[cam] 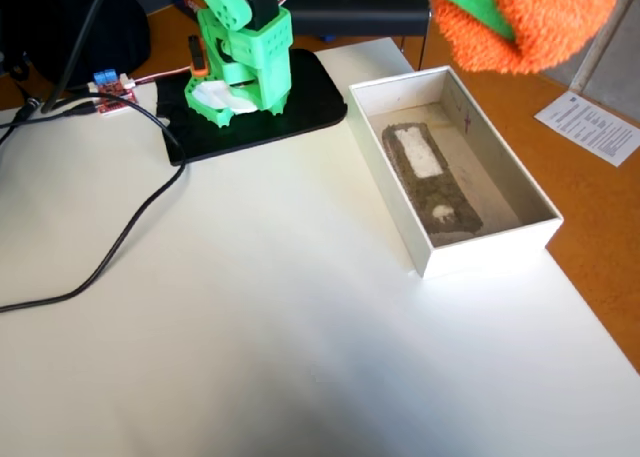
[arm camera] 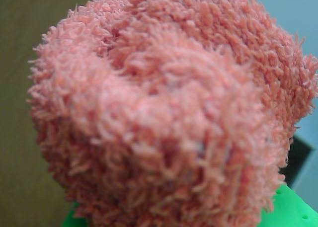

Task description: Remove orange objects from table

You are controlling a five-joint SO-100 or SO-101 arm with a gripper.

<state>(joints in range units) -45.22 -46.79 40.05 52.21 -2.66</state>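
White matte tabletop [cam: 300, 307], bare beside the cardboard box [cam: 452, 167].
Green tool [cam: 478, 9], upper right, clamped on fuzzy orange lump [cam: 535, 22].

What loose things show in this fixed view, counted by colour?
Orange: 1, the fuzzy lump, held up in the green gripper
White: 2, the box and a paper sheet
Red: 1, the circuit board
Total: 4

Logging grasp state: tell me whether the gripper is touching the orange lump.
Touching. The fixed view shows a green gripper finger pressed into the orange lump, held high above the white box.
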